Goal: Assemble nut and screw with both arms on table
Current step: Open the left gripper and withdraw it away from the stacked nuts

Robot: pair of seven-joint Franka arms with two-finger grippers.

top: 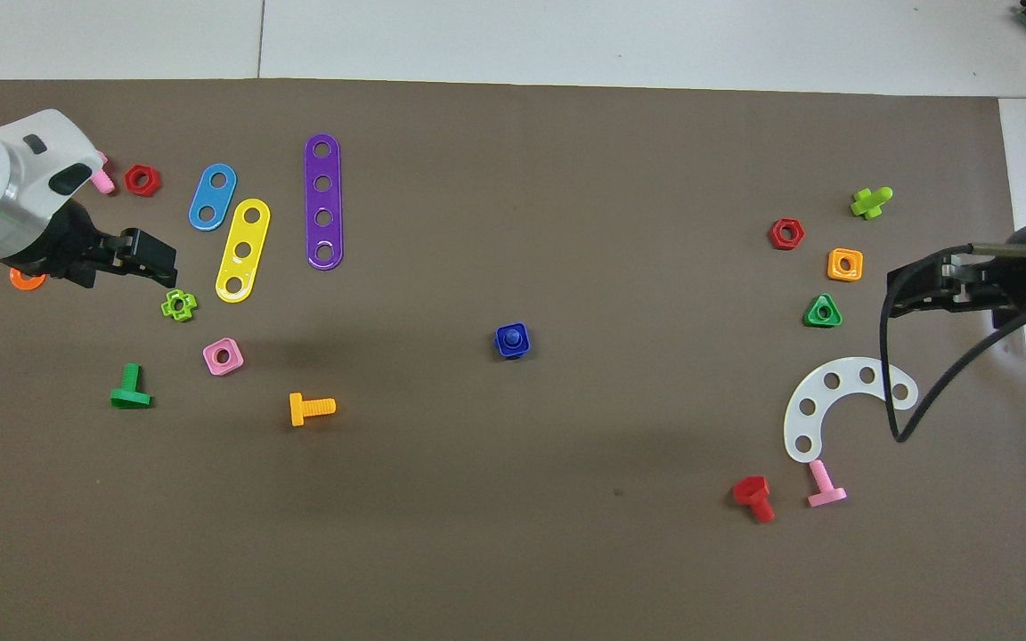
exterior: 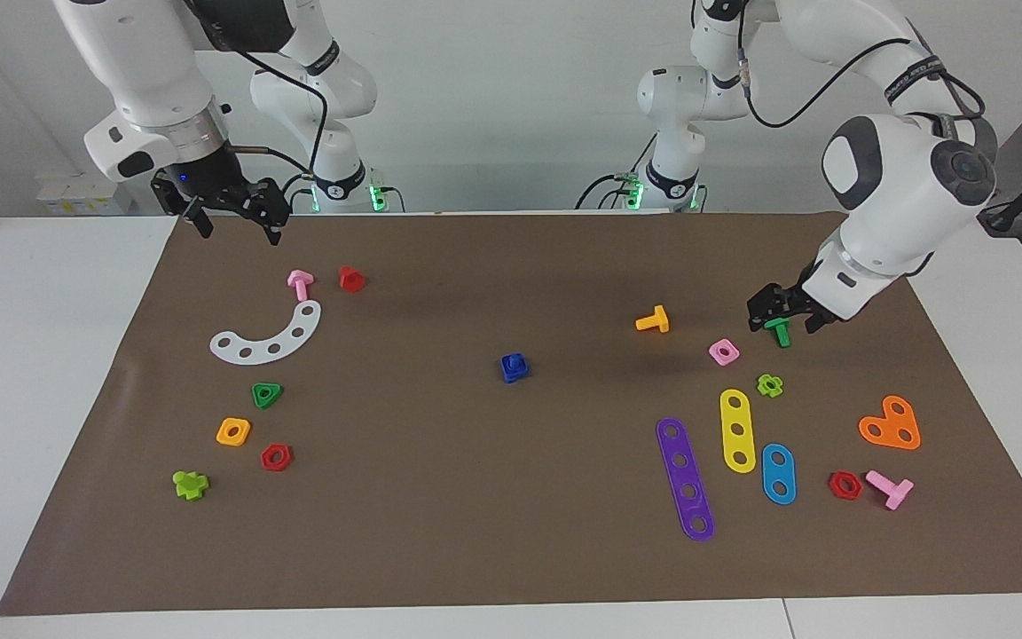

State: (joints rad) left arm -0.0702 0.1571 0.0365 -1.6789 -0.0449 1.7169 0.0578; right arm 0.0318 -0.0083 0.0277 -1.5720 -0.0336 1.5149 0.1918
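The dark-blue square nut (exterior: 514,371) (top: 523,350) sits on the brown mat (exterior: 511,515) at mid-table. The dark-blue screw's shaft end (exterior: 514,360) (top: 511,338) shows in the nut's hole; its triangular head is hidden. My left gripper (exterior: 782,318) (top: 157,263) is open and empty. It hangs over the mat at the left arm's end, above a lime-green nut (exterior: 778,334) (top: 130,390). My right gripper (exterior: 236,222) (top: 894,294) is open and empty, raised over the mat's edge at the right arm's end.
At the left arm's end lie a pink square nut (exterior: 724,351), an orange bolt (exterior: 653,320), and purple (exterior: 685,479), yellow and blue strips. At the right arm's end lie a white curved strip (exterior: 271,337), a green triangular nut (exterior: 267,395), an orange square nut (exterior: 233,431) and a red bolt (exterior: 351,279).
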